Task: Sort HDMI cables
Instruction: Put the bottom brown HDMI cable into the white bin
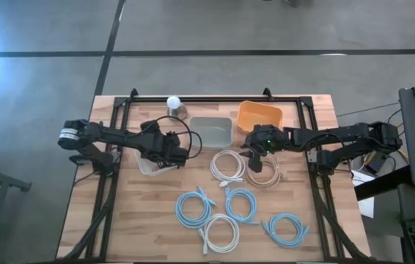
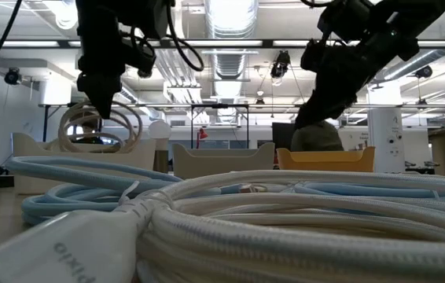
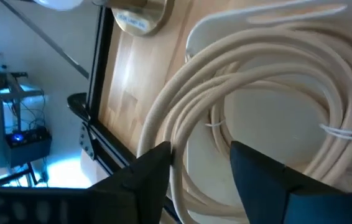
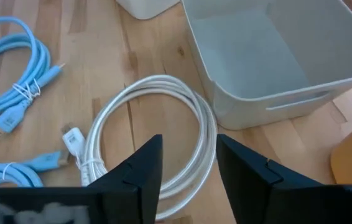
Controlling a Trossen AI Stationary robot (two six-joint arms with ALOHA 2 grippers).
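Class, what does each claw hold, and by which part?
Right claw holds nothing. Left claw sits at a beige coil's rim above the white bin; whether it grips cannot be told.

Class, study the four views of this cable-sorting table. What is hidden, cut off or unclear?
- High view: the white bin is mostly hidden by the left gripper.
- High view: the beige cable is partly covered by the right gripper.
- Low view: the near white cable blocks the tabletop.

Light butcher-block wooden table (image 1: 156,213) set on grey concrete floor (image 1: 215,29), open workshop lit by ceiling strip lights (image 2: 230,16)
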